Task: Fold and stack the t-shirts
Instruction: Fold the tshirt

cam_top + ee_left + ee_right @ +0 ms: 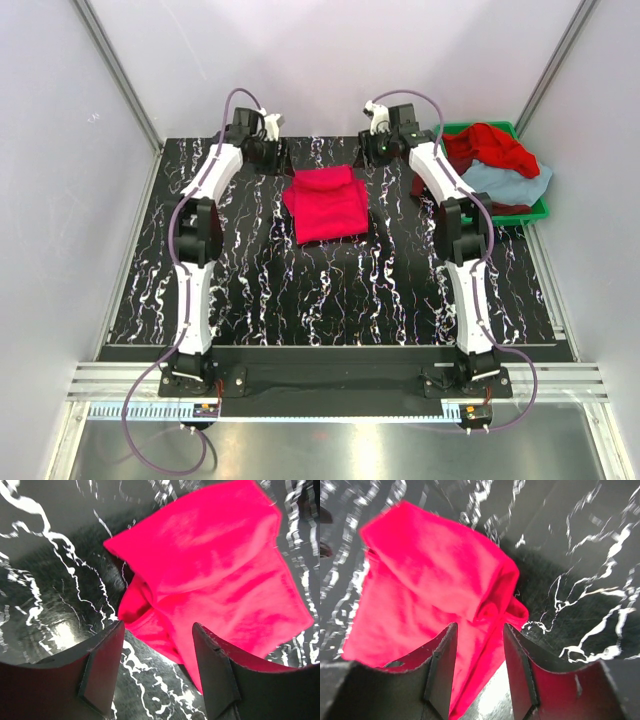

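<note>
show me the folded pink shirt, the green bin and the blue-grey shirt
folded pink shirt (326, 205), top view, middle of the folded cloth
green bin (540, 209), top view, near right corner rim
blue-grey shirt (512, 183), top view, middle of its visible cloth

Two matching arms: left arm (195, 270) on the left of the top view, right arm (468, 270) on the right. Links are white rounded shells; joints and motor housings are black. Each arm has a purple-grey cable (135, 420) looping out near the lower frame edge, with another loop arching over the wrist near the top. Black blocky bases (468, 375), each with a small board below showing orange and red. White camera mount (375, 108) on each wrist. Left gripper (157, 627): two black fingers (100, 680) with flat dark inner pads and pale scuffed edges. Right gripper (480, 627): the same black fingers (440, 675), rims worn pale, reddish sheen on the inner faces.
</note>
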Robot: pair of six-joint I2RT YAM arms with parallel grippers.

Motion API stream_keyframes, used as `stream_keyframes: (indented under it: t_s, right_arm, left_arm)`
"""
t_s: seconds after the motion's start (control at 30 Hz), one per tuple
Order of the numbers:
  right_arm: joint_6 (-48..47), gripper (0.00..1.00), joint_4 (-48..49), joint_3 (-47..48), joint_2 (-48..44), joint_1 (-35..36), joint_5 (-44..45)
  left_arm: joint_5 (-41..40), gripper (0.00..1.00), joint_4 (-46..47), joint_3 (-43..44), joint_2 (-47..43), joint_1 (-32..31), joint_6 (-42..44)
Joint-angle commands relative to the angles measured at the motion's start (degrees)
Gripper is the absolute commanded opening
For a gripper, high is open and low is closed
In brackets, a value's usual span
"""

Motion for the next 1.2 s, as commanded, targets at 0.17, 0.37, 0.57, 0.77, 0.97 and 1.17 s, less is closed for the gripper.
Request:
stream_keyframes:
  t_s: [0.17,0.37,0.57,0.77,0.97,1.17]
  right_arm:
    - [0.0,0.49,1.6,2.2,3.2,-0.4,-1.3]
    - [0.5,0.49,2.6,2.7,4.3,-0.4,-2.5]
    - [1.9,0.48,3.1,3.4,6.0,-0.3,-4.3]
    - [2.7,0.48,3.4,3.0,6.9,-0.4,-5.7]
    - [3.3,0.43,4.1,3.3,8.3,-0.2,-6.2]
    - [4.0,0.37,5.2,3.6,9.0,-0.2,-7.2]
  left_arm:
    - [3.0,0.62,3.0,2.0,3.4,-0.6,0.7]
    - [2.3,0.62,4.2,3.6,5.2,-1.6,0.7]
    - [1.4,0.62,4.9,4.4,6.0,-2.1,1.1]
    - [0.9,0.61,5.2,4.8,6.6,-2.6,1.2]
    - [0.5,0.49,5.7,5.7,7.5,-3.0,1.5]
    - [0.5,0.42,5.4,5.7,7.4,-3.1,1.7]
